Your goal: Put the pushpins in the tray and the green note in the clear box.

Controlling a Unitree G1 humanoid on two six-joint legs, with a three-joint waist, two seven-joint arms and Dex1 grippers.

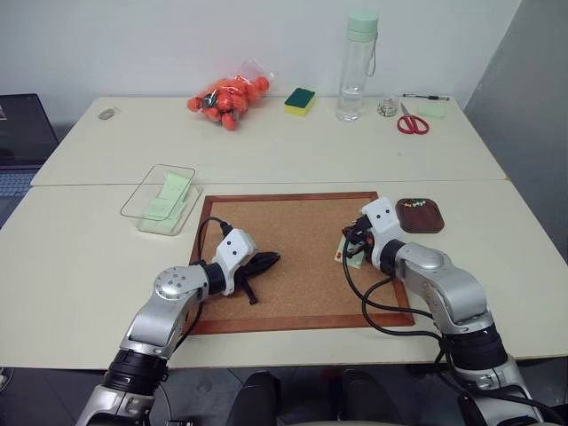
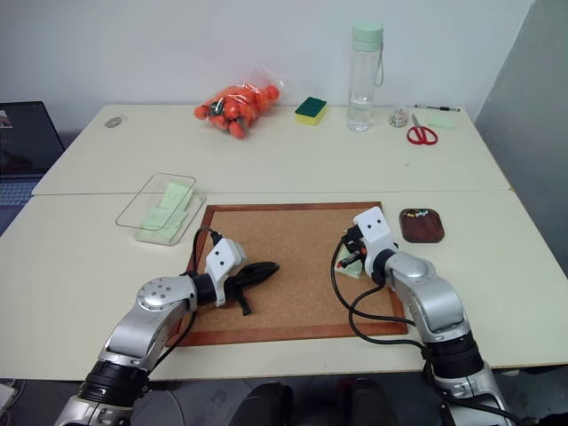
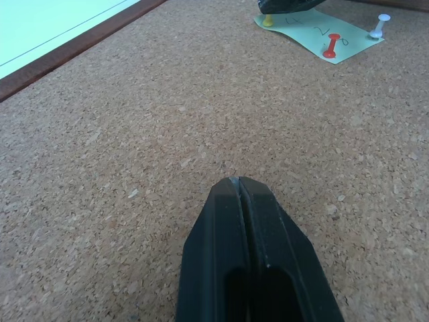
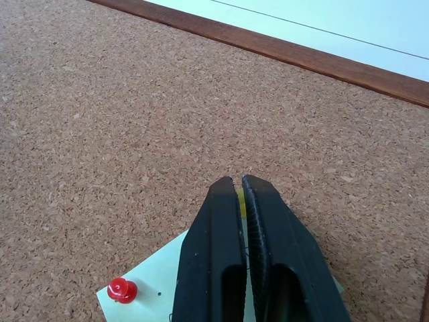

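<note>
The green note [image 3: 315,41] lies on the cork board near its right edge, held down by a red pushpin [image 3: 330,45], a white pushpin [image 3: 381,25] and a yellow pushpin [image 3: 267,20]. My right gripper [image 4: 236,180] rests on the note [image 4: 164,275], shut on the yellow pushpin [image 4: 240,198]; the red pushpin [image 4: 122,290] stands beside it. My left gripper [image 1: 266,260] is shut on nothing, low over the board's left half. The brown tray [image 1: 431,228] sits just right of the board with several pushpins in it. The clear box [image 1: 133,206], left of the board, holds pale green slips.
The wood-framed cork board [image 1: 293,232] fills the table's middle. Along the back stand a bag of orange things [image 1: 229,99], a green-and-yellow sponge [image 1: 300,100], a clear bottle [image 1: 356,71] and red scissors [image 1: 412,122]. A laptop [image 1: 22,133] sits far left.
</note>
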